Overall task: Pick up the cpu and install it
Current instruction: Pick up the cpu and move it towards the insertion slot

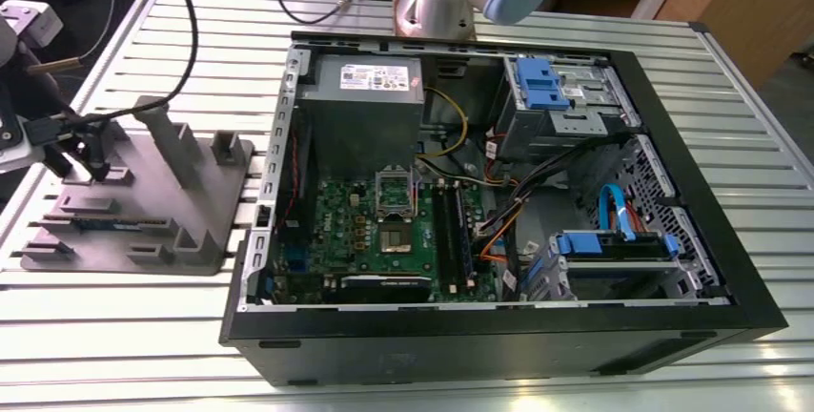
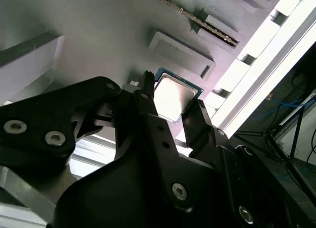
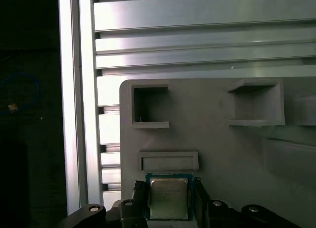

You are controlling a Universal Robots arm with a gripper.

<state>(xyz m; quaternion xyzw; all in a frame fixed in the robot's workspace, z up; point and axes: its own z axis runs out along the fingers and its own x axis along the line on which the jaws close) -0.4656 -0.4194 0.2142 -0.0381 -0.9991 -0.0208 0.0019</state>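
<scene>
The gripper (image 3: 169, 188) hangs low over the grey tray (image 3: 222, 154), which lies on the slatted metal table (image 1: 140, 317) at the exterior view's left, right beside the open computer case (image 1: 509, 336). The claw seems pressed onto the cpu (image 3: 168, 201): in both wrist views the chip sits exactly between the two fingers (image 3: 139, 193), each one against an opposite green edge. Whether the chip has left the tray surface I cannot tell. The risk, in my judgement, is the thin hold: the edges give very little to grip, so the chip can tilt or slip out during carrying. It can also catch on the raised frame (image 3: 168, 160) just beside it. A tilted chip then meets the socket (image 1: 396, 238) crooked, and this may damage the contacts. By count: one cpu, one gripper with two fingers, one tray, one long memory stick (image 2: 197, 18) on the tray, one case, one open socket.
</scene>
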